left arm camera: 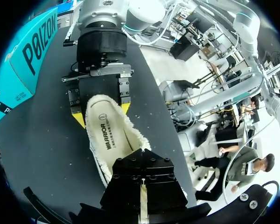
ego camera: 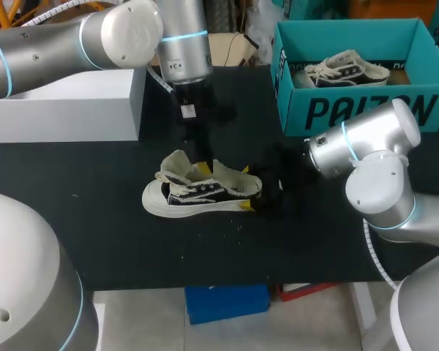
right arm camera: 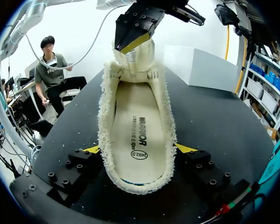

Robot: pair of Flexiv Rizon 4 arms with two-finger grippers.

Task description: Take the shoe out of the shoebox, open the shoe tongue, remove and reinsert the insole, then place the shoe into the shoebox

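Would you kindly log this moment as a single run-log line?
left gripper: shut on tongue | right gripper: shut on shoe at heel | insole: inside shoe | shoebox: holds second shoe

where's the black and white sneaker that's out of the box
In the head view the black and white canvas sneaker sits mid-table, left of the teal cardboard shoebox, right claw clamping its heel, left claw pinching its tongue.

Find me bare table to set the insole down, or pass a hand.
Free: the front strip between the shoe and the near edge of the table; the left patch before the white box. Crowded: the middle, left gripper and right gripper both on the shoe; my right arm fills the ground before the shoebox.
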